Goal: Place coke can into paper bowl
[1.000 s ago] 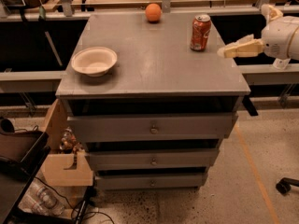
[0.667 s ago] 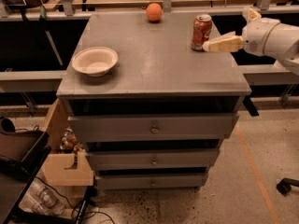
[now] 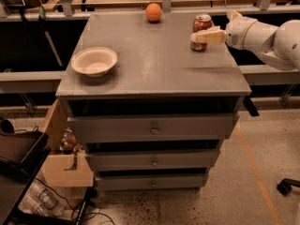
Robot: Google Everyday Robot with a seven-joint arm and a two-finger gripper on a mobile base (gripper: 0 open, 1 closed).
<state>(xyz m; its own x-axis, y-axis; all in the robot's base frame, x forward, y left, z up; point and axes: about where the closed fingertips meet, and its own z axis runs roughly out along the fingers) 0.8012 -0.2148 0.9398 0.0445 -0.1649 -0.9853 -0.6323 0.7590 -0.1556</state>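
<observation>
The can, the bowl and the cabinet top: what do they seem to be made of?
The can: shiny metal, red print, silver top. The bowl: matte off-white, probably paper. The cabinet top: dull grey, perhaps painted metal or laminate. The gripper is beside the can.

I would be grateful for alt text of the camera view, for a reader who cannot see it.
The robot's pincer is at the coke can, back right on a grey drawer cabinet. The empty paper bowl sits front left, an orange ball at the back.
</observation>
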